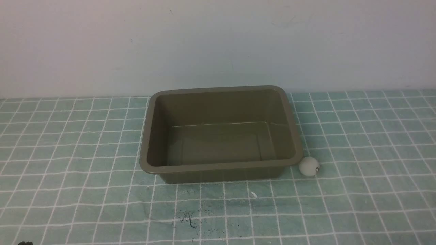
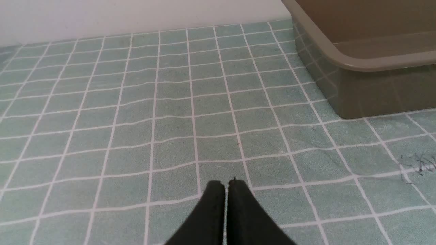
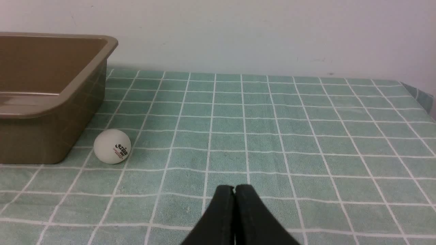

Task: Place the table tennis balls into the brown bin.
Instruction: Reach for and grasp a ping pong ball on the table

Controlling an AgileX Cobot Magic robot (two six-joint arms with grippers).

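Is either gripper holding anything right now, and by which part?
Nothing: the left gripper and right gripper are shut empty; the ball lies beside the bin.

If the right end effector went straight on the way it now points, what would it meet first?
Probably nothing on the table: the right end effector, shut, points along the checked cloth toward the wall. The table tennis ball and brown bin lie off to one side.

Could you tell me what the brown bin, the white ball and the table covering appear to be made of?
Brown bin: likely moulded plastic, glossy; its walls show reflections. Ball: probably matte plastic, with a printed logo. Table covering: seemingly soft cloth, wrinkled, white grid on teal.
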